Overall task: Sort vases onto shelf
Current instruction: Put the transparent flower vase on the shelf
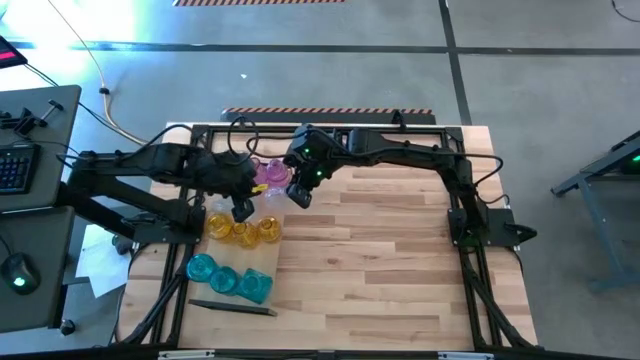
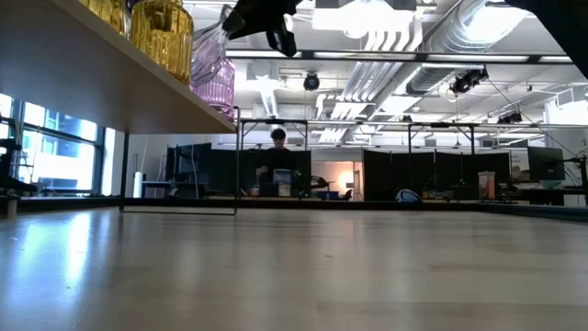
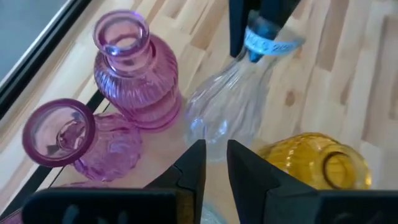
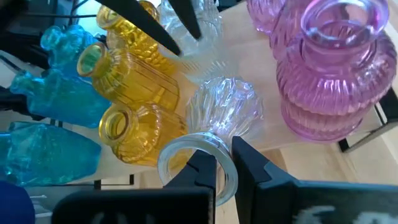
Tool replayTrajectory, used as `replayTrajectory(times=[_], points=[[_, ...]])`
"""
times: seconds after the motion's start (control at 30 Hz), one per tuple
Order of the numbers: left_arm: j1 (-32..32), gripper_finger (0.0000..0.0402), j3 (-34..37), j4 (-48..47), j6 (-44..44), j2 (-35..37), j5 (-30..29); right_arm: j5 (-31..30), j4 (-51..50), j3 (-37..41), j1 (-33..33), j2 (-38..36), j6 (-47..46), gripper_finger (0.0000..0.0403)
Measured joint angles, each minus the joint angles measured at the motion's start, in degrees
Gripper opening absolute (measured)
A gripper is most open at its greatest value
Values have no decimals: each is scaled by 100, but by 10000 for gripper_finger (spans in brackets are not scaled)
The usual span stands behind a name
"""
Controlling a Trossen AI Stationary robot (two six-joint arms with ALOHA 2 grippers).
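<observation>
The shelf (image 2: pixel 110 87) stands raised along the table's left side. On it stand pink vases (image 1: pixel 272 172) at the far end, yellow vases (image 1: pixel 243 231) in the middle and teal vases (image 1: pixel 226 278) nearest. My right gripper (image 4: pixel 225 163) is shut on a clear vase (image 4: pixel 224 106), which tilts between the pink vase (image 4: pixel 329 68) and the yellow ones (image 4: pixel 134 127). My left gripper (image 3: pixel 216 155) hovers just short of the clear vase's body (image 3: pixel 217 115), between the yellow and pink vases. Its fingers stand a narrow gap apart with nothing between them. My right gripper pinches the clear vase's mouth rim (image 4: pixel 229 177), one finger inside the mouth and one outside. The fingers slant down from the table's right side. The vase tilts, its body lower than the fingers and close over the shelf; I cannot tell whether its base touches the board.
The vases stand close together on the shelf, leaving little room around the clear one. A dark rail (image 1: pixel 232 306) lies at the shelf's near end. The tabletop (image 1: pixel 380 260) to the right is bare wood. A person (image 2: pixel 277 161) is far behind the table.
</observation>
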State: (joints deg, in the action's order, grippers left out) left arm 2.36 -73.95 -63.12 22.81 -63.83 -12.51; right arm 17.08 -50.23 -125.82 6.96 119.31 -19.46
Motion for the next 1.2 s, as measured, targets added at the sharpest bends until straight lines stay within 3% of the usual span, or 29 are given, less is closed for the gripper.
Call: replayTrajectory(times=[0.47,1.2], points=[[-172,18,6,43,67,-326,339,101,161,0,4,0,44,3],[-165,9,4,157,252,-556,545,313,545,13,-59,259,26,3]])
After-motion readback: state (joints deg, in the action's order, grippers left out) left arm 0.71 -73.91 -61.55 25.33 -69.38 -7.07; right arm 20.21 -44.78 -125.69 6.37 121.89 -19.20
